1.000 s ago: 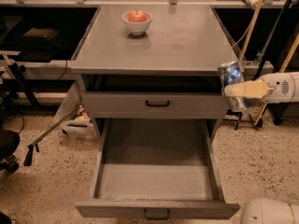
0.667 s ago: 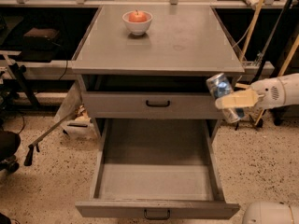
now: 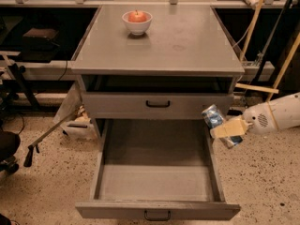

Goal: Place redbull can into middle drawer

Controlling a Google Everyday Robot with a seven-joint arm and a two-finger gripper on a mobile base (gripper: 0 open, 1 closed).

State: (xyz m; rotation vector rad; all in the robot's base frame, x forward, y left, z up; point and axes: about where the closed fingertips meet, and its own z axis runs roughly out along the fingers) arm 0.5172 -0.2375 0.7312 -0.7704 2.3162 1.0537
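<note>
- Your gripper (image 3: 226, 129) is at the right side of the cabinet, just outside the drawer's right wall. Its fingers are closed around the redbull can (image 3: 213, 116).
- The can is tilted and up in the air. It is not in the drawer yet.
- The middle drawer (image 3: 154, 182) is pulled out wide, with nothing on its floor.
- So the pick-up looks done. What is left for you: bring the can over the tray, lower it, and let go.
- The apple (image 3: 137, 16) sits in its bowl (image 3: 137, 28) on top, well apart from the can.

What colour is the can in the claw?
Blue and silver can, camera view, held by the claw at the right wall of the open drawer.
</note>
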